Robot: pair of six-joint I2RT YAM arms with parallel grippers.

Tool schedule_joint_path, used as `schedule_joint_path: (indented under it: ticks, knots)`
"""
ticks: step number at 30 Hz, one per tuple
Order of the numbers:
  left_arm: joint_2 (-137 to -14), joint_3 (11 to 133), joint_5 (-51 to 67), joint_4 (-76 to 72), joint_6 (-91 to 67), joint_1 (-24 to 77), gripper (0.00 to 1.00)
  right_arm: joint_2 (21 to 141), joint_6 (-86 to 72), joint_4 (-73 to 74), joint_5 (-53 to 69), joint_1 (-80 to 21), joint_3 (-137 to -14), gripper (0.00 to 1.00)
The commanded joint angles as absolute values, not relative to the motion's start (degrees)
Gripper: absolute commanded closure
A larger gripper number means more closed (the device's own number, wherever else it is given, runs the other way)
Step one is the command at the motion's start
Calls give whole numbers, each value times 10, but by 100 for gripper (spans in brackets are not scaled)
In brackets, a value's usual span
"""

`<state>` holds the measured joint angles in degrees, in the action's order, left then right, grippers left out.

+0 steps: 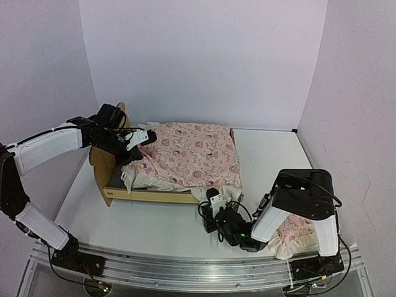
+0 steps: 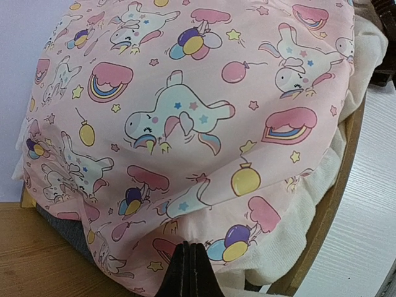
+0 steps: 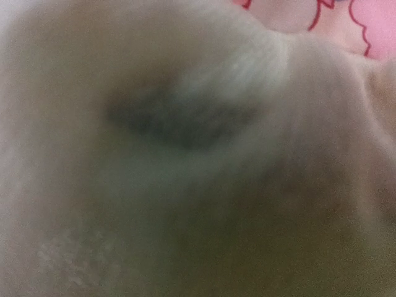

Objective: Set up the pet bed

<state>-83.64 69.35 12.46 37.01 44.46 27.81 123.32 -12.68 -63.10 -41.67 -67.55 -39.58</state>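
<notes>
The plywood pet bed (image 1: 151,196) stands left of centre, with its eared headboard (image 1: 101,162) at the left. The pink print mattress cushion (image 1: 195,154) lies bunched on it, its cream ruffle hanging over the front rail. My left gripper (image 1: 146,137) is at the headboard end, and its fingertips (image 2: 189,267) are shut on a fold of the cushion (image 2: 185,124). My right gripper (image 1: 213,198) is at the cushion's near right corner ruffle. The right wrist view is filled with blurred cream cloth (image 3: 204,124), and its fingers are hidden.
The small pink ruffled pillow (image 1: 289,235) lies on the table at the near right, partly under my right arm. In the left wrist view the bed's wooden rail (image 2: 331,210) and dark base (image 2: 65,226) show beside the cushion. White walls enclose the table.
</notes>
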Motion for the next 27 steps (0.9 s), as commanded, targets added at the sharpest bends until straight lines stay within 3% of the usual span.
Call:
schedule_joint_path:
  ticks: [1, 8, 18, 27]
  knots:
    - [-828, 725, 141, 359, 432, 278, 100, 1257, -137, -597, -435, -676, -423, 71]
    - [-828, 733, 143, 360, 426, 278, 100, 1233, -146, -561, -410, -675, -408, 100]
    - [-832, 742, 137, 348, 416, 277, 100, 1010, -150, -336, -157, -675, -347, 100]
    - [-825, 717, 107, 350, 426, 277, 100, 849, -159, -44, 47, -671, -383, 100]
